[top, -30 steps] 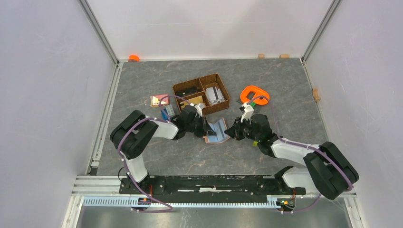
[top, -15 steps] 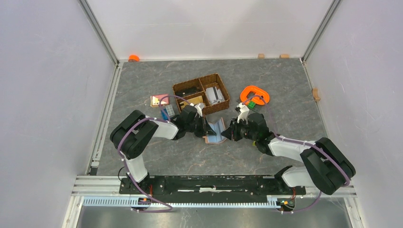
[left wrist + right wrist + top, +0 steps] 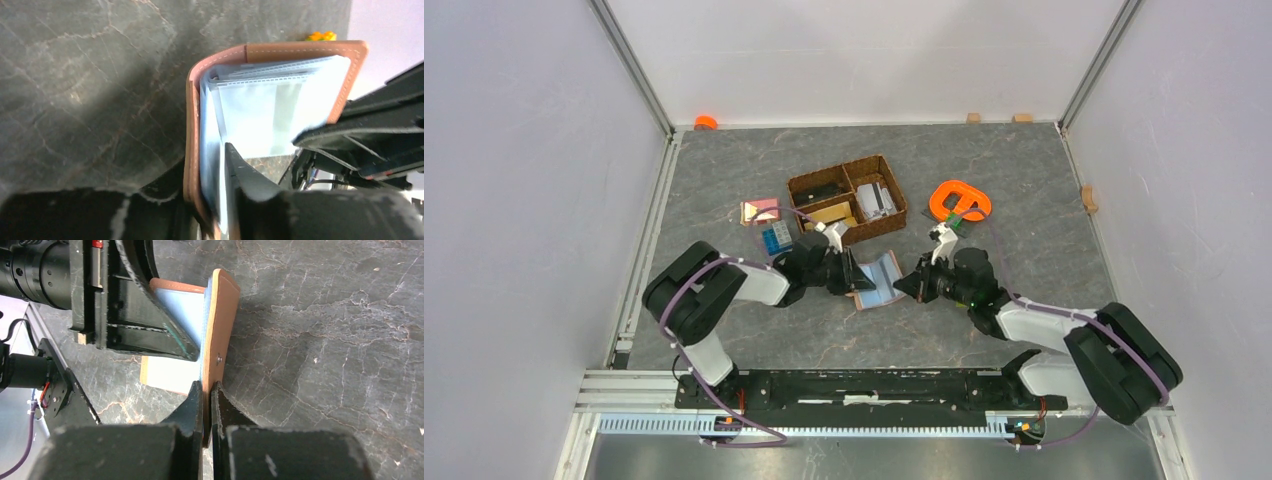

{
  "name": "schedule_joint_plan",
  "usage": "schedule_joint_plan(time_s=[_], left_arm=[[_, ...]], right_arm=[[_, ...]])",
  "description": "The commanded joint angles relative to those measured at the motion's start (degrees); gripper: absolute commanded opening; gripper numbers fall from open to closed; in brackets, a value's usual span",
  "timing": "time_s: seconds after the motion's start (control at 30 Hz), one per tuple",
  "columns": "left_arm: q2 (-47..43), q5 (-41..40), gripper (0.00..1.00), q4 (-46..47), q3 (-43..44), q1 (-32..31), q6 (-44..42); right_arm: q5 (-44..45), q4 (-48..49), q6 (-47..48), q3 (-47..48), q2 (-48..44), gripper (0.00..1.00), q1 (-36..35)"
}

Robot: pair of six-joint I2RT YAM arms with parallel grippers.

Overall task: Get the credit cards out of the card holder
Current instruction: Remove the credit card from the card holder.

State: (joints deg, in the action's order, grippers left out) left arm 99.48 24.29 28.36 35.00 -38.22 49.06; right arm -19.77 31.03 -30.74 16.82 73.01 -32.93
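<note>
Grey stone [image 3: 1024,180] underlies card holder [image 3: 879,277], flaps seemingly pinched by left tool [image 3: 210,175], right tool [image 3: 207,392].

Robot lab test cell, not a lived-in room: bare white panel walls [image 3: 514,200] on aluminium corner posts [image 3: 632,68] box in a grey marble-look tabletop [image 3: 1024,170]. A left arm [image 3: 714,285] and a right arm [image 3: 1074,330], black and white, stand bolted by an aluminium rail [image 3: 619,385] at the near edge. Purple cables [image 3: 664,305] loop along them.
</note>
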Motion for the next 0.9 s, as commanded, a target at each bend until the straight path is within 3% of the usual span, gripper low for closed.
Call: schedule_joint_plan(time_s=[0.0, 0.13, 0.3, 0.47, 0.7, 0.87], left_arm=[[-7.6, 0.1, 0.36, 12.0, -4.5, 0.9, 1.0], [-10.5, 0.7, 0.51, 15.9, -6.7, 0.8, 0.7], [-9.4, 3.2, 0.59, 21.1, -7.5, 0.9, 2.1], [-8.7, 4.9, 0.62, 24.5, -7.8, 1.0, 3.3], [-7.3, 9.7, 0.63, 36.4, -9.6, 2.6, 8.6], [-10.0, 10.6, 0.52, 36.6, -10.1, 3.0, 8.1]], right_arm=[[-0.6, 7.0, -2.3, -2.9, -5.8, 0.0, 0.4], [-1.3, 9.6, -3.5, -4.4, -7.9, 0.0, 0.6], [-4.3, 12.8, -5.2, -5.0, -7.1, 0.0, 0.5], [-6.4, 16.7, -7.3, -5.9, -6.5, 0.0, 0.5], [-7.9, 20.3, -9.2, -7.2, -7.0, 0.0, 0.6], [-8.4, 21.0, -9.5, -7.3, -6.9, 0.0, 0.6]])
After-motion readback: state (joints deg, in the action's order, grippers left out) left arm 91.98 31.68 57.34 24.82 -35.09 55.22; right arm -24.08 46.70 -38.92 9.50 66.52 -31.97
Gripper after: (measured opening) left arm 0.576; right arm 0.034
